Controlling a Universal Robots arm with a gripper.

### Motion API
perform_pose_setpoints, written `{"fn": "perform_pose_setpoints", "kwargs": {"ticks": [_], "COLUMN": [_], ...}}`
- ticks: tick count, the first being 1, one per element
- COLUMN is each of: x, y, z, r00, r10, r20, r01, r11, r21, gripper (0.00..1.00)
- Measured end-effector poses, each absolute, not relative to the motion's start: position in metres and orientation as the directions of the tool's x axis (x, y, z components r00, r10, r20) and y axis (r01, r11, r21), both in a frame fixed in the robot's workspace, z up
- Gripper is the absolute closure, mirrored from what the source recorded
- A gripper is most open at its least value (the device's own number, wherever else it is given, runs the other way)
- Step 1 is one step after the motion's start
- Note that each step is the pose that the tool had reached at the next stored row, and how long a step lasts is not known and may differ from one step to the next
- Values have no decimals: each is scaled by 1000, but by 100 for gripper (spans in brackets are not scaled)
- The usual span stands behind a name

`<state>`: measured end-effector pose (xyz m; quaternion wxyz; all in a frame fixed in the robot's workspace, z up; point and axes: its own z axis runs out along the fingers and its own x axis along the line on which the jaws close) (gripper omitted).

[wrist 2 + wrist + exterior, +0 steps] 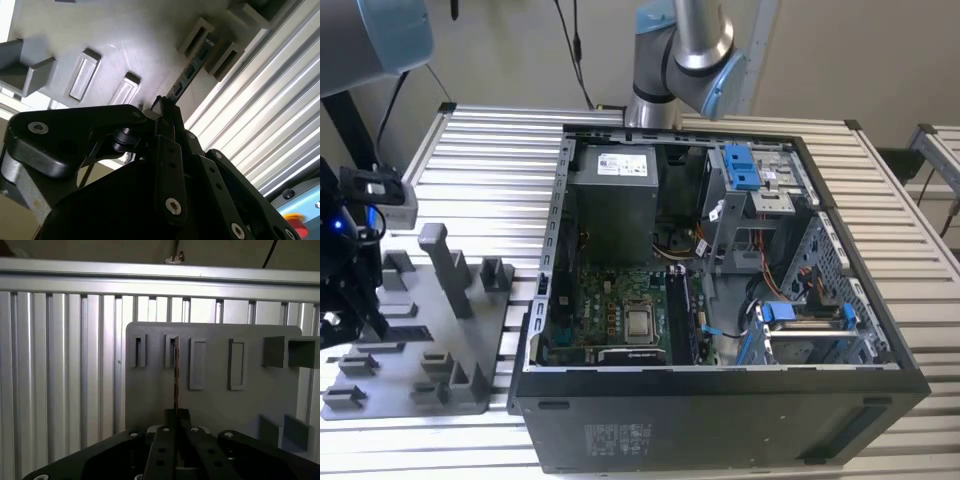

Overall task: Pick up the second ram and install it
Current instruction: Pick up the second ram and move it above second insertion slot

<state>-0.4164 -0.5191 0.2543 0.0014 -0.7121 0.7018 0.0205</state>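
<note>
The pincer (176, 416) appears to pinch the ram (175, 372), which runs edge-on ahead above the tray (220, 410) slots. This looks like the lift after the pickup grasp. The ram is already free of its slots.

My holder tray (460, 335) lies on the slatted table (490, 150); the open computer case (720, 420) stands just beside the tray, on the exterior view's right; the second ram (176, 375) is held on edge above the tray slots; my gripper (176, 412) hangs over the tray, clamped on the ram; my arm's base (660, 90) stands behind the case, well apart from the tray.
</note>
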Motion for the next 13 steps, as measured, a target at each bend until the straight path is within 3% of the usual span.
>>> {"fn": "perform_pose_setpoints", "kwargs": {"ticks": [13], "x": [-416], "y": [-519], "z": [272], "r00": [14], "r10": [-999], "r20": [-31], "r01": [-1000], "r11": [-15], "r21": [27], "gripper": [86]}}
